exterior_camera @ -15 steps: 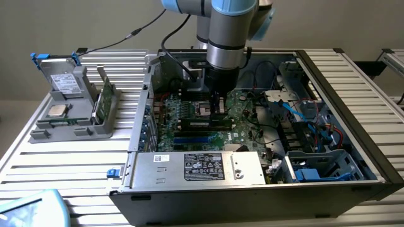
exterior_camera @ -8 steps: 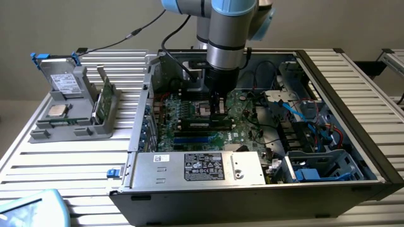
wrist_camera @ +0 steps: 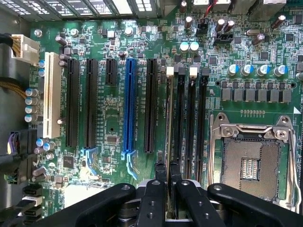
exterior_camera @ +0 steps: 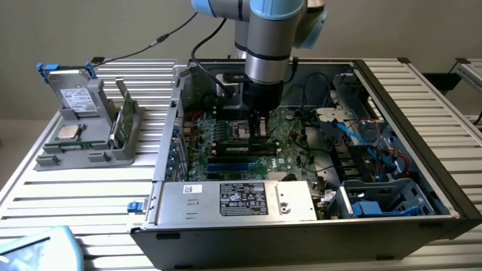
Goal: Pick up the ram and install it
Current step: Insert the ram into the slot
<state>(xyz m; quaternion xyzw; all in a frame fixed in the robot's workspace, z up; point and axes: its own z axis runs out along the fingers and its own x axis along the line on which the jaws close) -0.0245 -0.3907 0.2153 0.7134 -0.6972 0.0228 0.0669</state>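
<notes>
Green and thin edge-on, the ram [wrist_camera: 168,123] is clamped in the end effector [wrist_camera: 167,168].

Even, diffuse light from above in the exterior view; soft shadow inside the open black computer case [exterior_camera: 410,121]. Mild glare on the grey metal power-supply box [exterior_camera: 188,203]. In the wrist view, brightly lit green motherboard [wrist_camera: 113,127], blown-out ribbed white case vent grille [wrist_camera: 120,5] beyond it; black gripper [wrist_camera: 168,168] dark.

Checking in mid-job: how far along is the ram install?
Done: pickup; the gripper is shut on the long narrow green ram stick. In hand: stick edge-on at the black memory slots beside the silver processor socket. Left: seating not confirmed, grip not released.
</notes>
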